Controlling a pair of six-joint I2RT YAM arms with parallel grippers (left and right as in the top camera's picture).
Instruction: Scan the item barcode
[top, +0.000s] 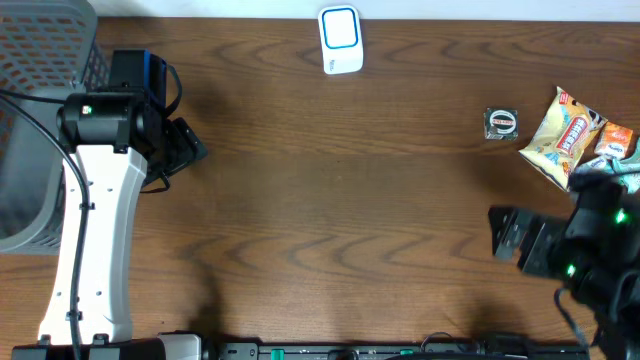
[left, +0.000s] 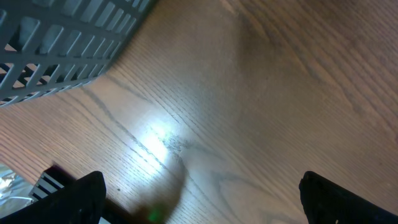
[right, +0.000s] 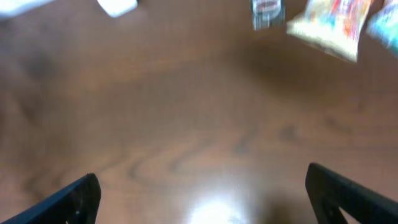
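Note:
A white barcode scanner (top: 340, 40) with a blue-rimmed window stands at the table's far edge, and shows blurred as the scanner (right: 118, 6) in the right wrist view. The items lie at the far right: a yellow snack bag (top: 563, 135), a small clear packet with a round thing (top: 500, 123), and a light blue packet (top: 615, 143). My right gripper (top: 502, 232) hovers open in front of them, holding nothing; its view shows the snack bag (right: 329, 22) and small packet (right: 267, 12) far ahead of the right gripper (right: 205, 199). My left gripper (top: 192, 148) is open and empty at the left, over bare wood (left: 199, 205).
A grey slatted basket (top: 40, 110) stands at the far left corner beside the left arm, and its wall (left: 56, 43) fills the top left of the left wrist view. Brown wooden table (top: 340, 200) lies between the two arms.

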